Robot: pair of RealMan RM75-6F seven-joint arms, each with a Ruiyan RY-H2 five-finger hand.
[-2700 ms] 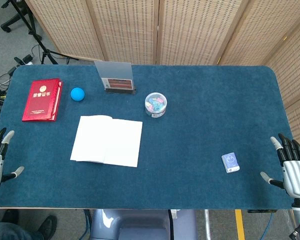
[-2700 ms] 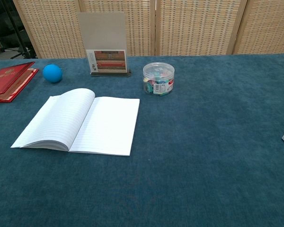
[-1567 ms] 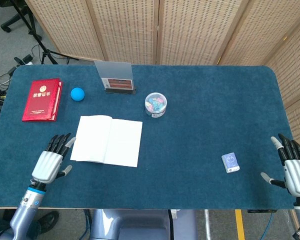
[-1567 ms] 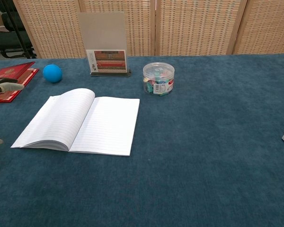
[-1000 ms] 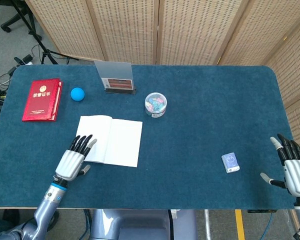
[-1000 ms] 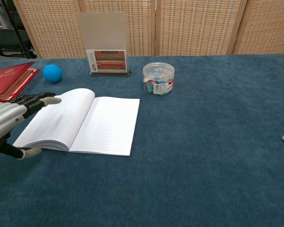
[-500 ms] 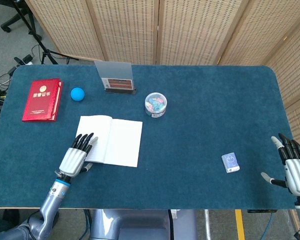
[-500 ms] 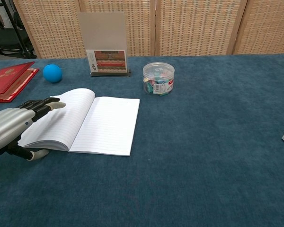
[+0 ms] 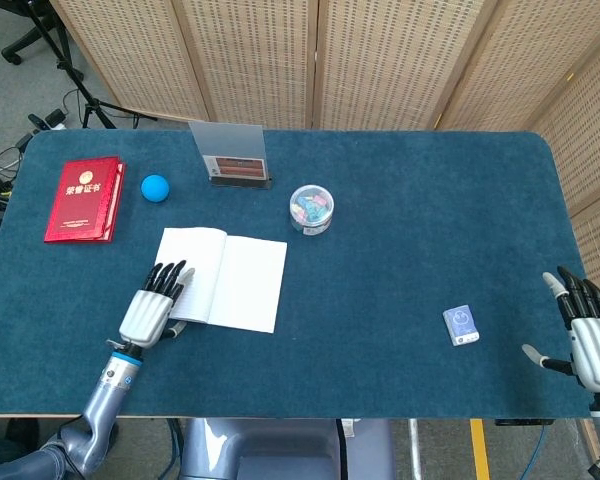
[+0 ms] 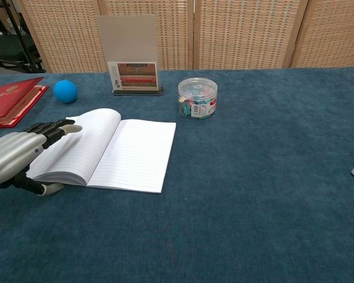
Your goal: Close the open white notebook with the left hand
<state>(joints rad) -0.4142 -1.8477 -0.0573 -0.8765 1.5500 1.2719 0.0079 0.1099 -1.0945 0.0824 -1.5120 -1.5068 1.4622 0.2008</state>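
Now | left hand [image 9: 150, 311], fingers spread, grasping nothing, overlaps open white paper notebook's [image 9: 232, 284] left page | right hand [image 9: 592, 344] splayed, empty.

Overhead head view; low chest view

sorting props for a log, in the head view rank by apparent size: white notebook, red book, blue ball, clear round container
1. white notebook
2. red book
3. clear round container
4. blue ball
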